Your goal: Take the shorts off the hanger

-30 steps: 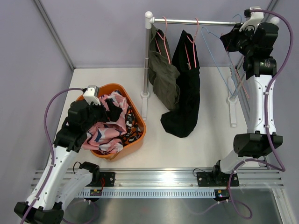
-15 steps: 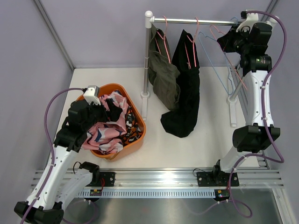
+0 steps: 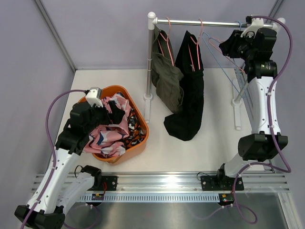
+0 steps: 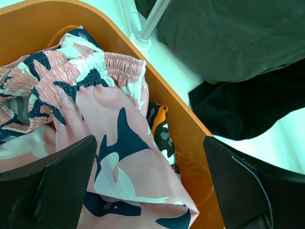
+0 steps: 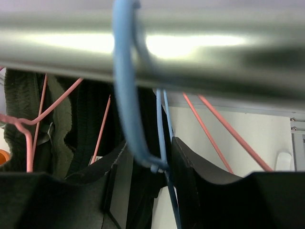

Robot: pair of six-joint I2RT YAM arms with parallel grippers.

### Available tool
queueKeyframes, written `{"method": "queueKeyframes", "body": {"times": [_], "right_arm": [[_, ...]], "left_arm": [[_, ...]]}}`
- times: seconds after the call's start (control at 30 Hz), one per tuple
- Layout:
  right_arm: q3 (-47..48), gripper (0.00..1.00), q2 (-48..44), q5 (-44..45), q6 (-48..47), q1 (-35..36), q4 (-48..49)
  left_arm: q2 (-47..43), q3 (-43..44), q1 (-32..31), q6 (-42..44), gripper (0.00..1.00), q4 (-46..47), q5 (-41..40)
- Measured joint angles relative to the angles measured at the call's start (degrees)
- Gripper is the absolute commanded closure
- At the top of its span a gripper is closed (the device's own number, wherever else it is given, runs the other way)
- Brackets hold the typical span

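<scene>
The olive green shorts (image 3: pixel 167 81) and the black shorts (image 3: pixel 188 95) hang on pink hangers from the rack rod (image 3: pixel 205 22). The pink patterned shorts (image 3: pixel 112 136) and the camouflage shorts (image 4: pixel 162 129) lie in the orange basket (image 3: pixel 143 138). My left gripper (image 3: pixel 106 113) is open and empty over the pink shorts (image 4: pixel 95 119). My right gripper (image 3: pixel 228 44) is up at the rod's right part. In the right wrist view it (image 5: pixel 150 157) is partly open, with the neck of an empty blue hanger (image 5: pixel 125 95) between the fingers, against the right one.
An empty pink hanger (image 5: pixel 214 129) hangs beside the blue one (image 3: pixel 221 62). The rack's left post (image 3: pixel 150 62) stands next to the basket; its right foot (image 3: pixel 237 114) lies by my right arm. Grey walls enclose the table's back and sides.
My right gripper has moved down a little. The left arm has not moved.
</scene>
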Motion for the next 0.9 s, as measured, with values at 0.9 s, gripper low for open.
{"method": "queueKeyframes", "body": {"times": [0.9], "right_arm": [[-4.4, 0.37, -15.8, 14.8, 1.2, 18.9, -2.8]], "left_arm": [[0.1, 0.0, -0.1, 0.0, 0.01, 0.0, 0.1]]}}
